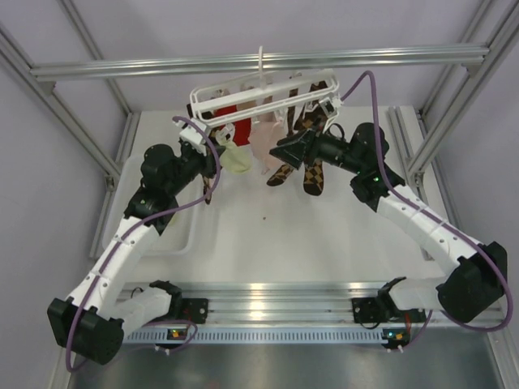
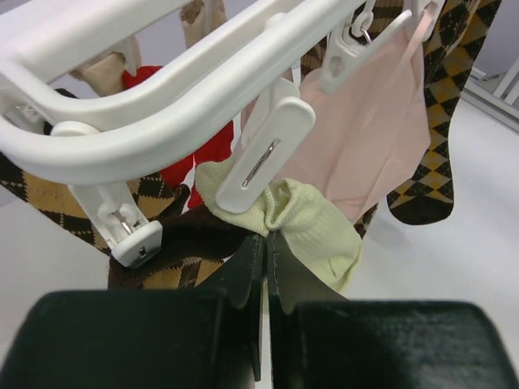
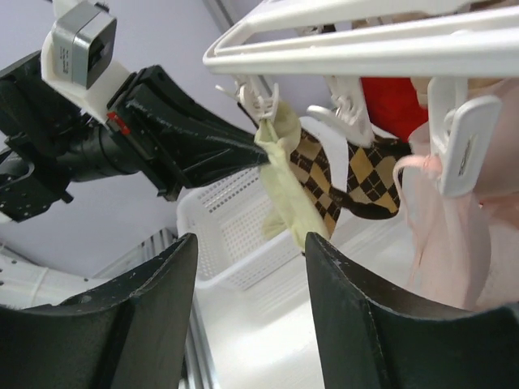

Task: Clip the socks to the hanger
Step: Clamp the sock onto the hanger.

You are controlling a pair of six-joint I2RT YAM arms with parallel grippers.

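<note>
Left gripper (image 2: 266,240) clamped on pale yellow sock (image 2: 318,231). Sock top touches clip (image 2: 263,158) at left end of hanger (image 2: 162,97). Right gripper (image 3: 251,243) jaws apart, empty, near hanger's right half. Pink sock (image 2: 381,121) and argyle socks (image 2: 438,105) hang alongside.

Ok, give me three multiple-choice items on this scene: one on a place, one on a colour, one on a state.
1. The hanger is: A hung from the overhead bar; B lying on the table; C in the basket.
2. The sock in the left tool is: A red; B pale yellow; C brown argyle.
3. The right tool is: A shut on nothing; B shut on the sock; C open and empty.
Answers: 1 A, its hook reaches the bar; 2 B, the left wrist view shows it pinched; 3 C, its fingers stand apart with nothing between.
</note>
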